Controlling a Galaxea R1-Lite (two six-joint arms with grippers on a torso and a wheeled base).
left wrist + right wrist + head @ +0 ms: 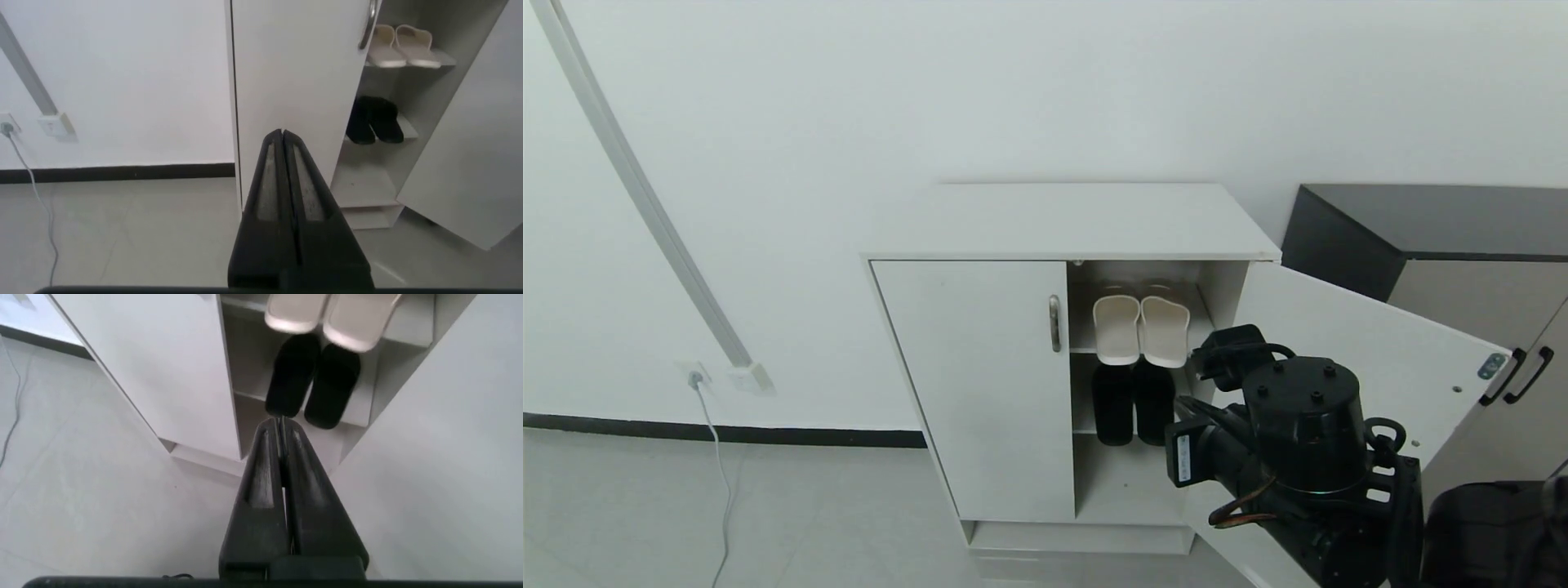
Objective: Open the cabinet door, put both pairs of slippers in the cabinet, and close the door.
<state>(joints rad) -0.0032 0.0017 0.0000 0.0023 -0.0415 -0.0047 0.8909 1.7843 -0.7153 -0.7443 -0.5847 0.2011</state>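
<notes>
- The cabinet (1078, 220) is a plain boxy thing of smooth, matte white board with a flat top, standing against a bare white wall (849, 122) on pale glossy floor tiles (768, 506).
- Its left door (980, 384) sits flush and closed, with a slim curved metal handle (1054, 323) at its inner edge.
- The right door (1356, 351) hangs wide open, swung out to the right.
- The white slippers (1139, 329) lie side by side on the upper shelf, smooth and rounded, their ends poking out over the shelf edge.
- Directly below, the black slippers (1131, 404) sit as a pair on the middle shelf, dull and soft-looking.
- The right arm (1298, 441), black and bulky, hangs between the opening and the open door.
- The right gripper (282, 429) has its two long black fingers pressed together with nothing between them; it points at the black slippers from outside the cabinet, not touching them.
- The left gripper (282, 135) is also pinched closed and holds nothing, facing the left door well back from the cabinet, with both pairs off to its side.
- A wall socket (696, 377) with a grey cable (719, 474) sits to the left, and a dark cupboard (1421, 220) to the right.
</notes>
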